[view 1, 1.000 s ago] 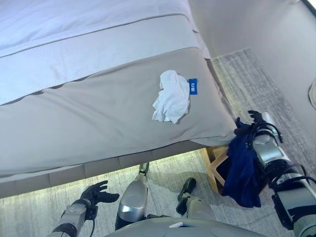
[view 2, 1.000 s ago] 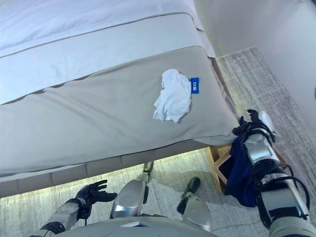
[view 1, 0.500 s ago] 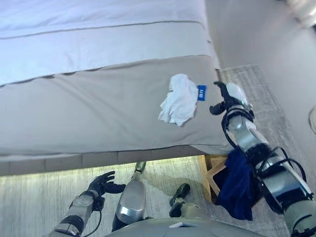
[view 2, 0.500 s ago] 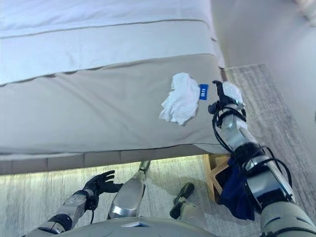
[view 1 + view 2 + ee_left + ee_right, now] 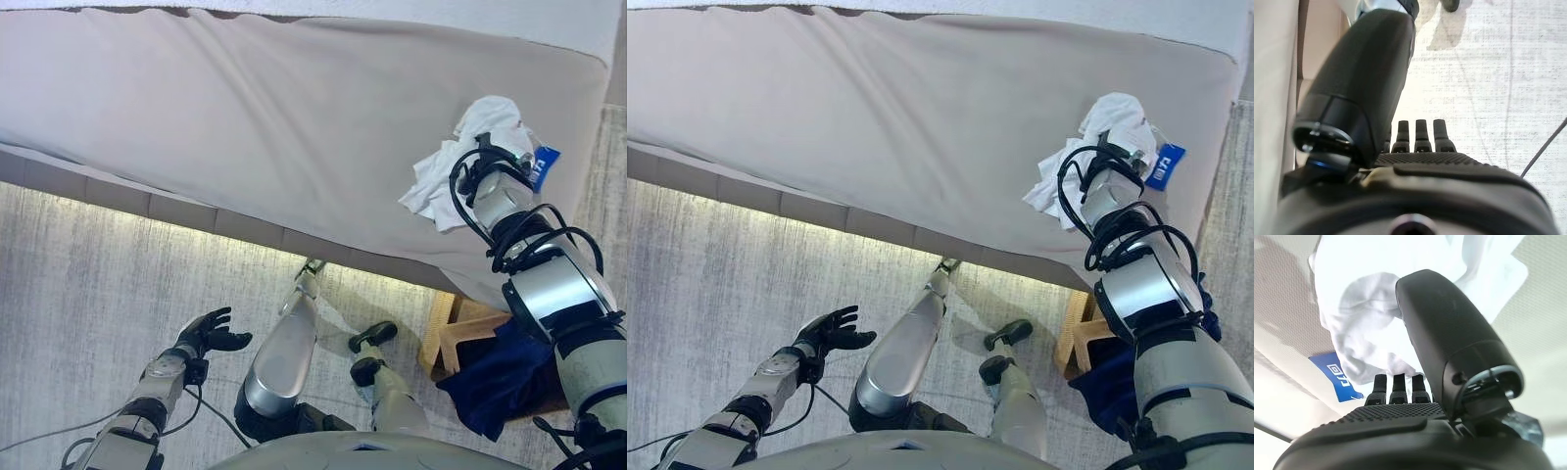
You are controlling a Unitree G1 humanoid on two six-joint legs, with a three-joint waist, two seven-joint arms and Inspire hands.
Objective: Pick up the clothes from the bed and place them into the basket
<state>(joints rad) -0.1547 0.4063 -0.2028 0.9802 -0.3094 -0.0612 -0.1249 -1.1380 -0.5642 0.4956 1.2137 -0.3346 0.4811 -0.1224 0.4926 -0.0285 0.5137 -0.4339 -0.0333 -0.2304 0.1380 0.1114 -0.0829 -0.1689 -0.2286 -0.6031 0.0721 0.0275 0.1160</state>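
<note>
A crumpled white garment [image 5: 436,186] lies near the right corner of the grey bed [image 5: 245,117], next to a small blue tag [image 5: 545,168]. My right hand [image 5: 493,164] rests over the garment. In the right wrist view its thumb [image 5: 1449,333] and straight fingers [image 5: 1398,384] reach onto the white cloth [image 5: 1366,308] without closing on it. A dark blue garment [image 5: 500,377] hangs over the wooden basket [image 5: 456,328] on the floor at the bed's corner. My left hand [image 5: 208,331] hangs open and empty low over the floor, and it also shows in the left wrist view [image 5: 1420,134].
The bed's lit lower edge [image 5: 196,211] runs across in front of me. A grey woven rug [image 5: 88,284] covers the floor between the bed and me. The basket stands close under the bed's right corner.
The camera has swung down and tilted. My right hand has left the basket, where the blue garment stays, and has moved onto the white garment. The left hand stays low.
</note>
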